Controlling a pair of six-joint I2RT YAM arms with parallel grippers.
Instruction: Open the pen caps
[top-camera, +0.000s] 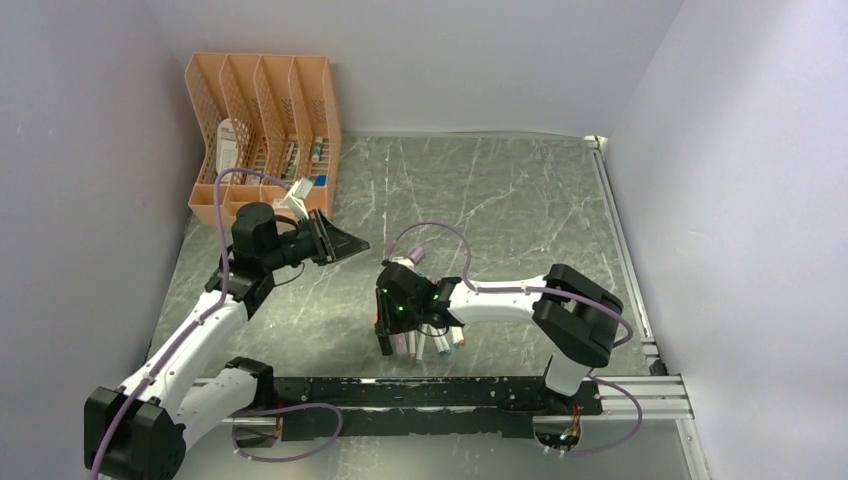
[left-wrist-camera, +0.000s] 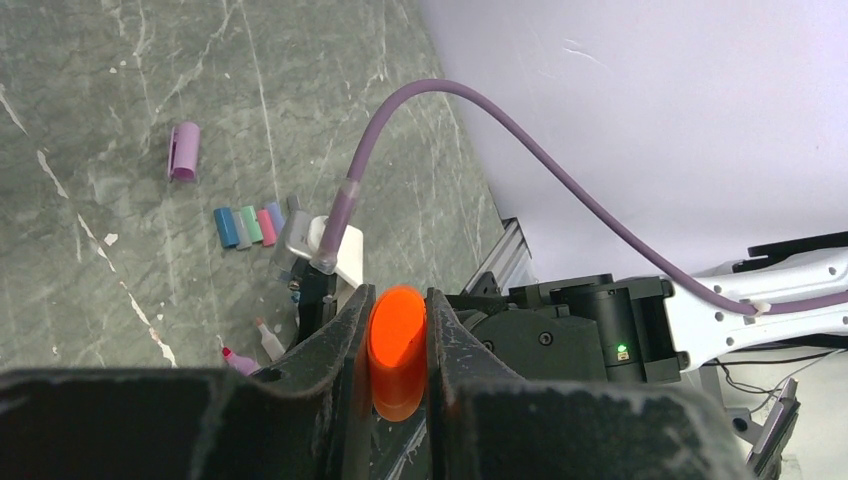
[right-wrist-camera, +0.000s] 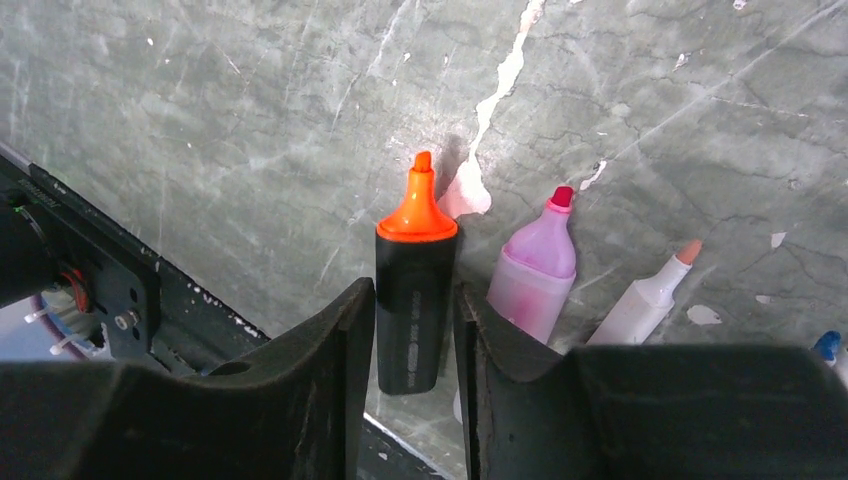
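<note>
**Orange cap held on the left; right grip unclear**

Your left gripper (left-wrist-camera: 398, 305) is over the left part of the table (right-wrist-camera: 200, 120), and its jaws are clamped on the orange cap (left-wrist-camera: 397, 350). Towards the centre, the purple cap (left-wrist-camera: 184, 151) lies alone, with a row of small caps (left-wrist-camera: 250, 226) near it, lined up side by side. Your right gripper (right-wrist-camera: 413, 292) straddles the uncapped orange marker (right-wrist-camera: 415, 320). Its jaws sit close on both sides of the black barrel, and you cannot tell whether they press it. Right of that lie an uncapped pink marker (right-wrist-camera: 538, 270) and a white pen (right-wrist-camera: 645, 300).
</note>
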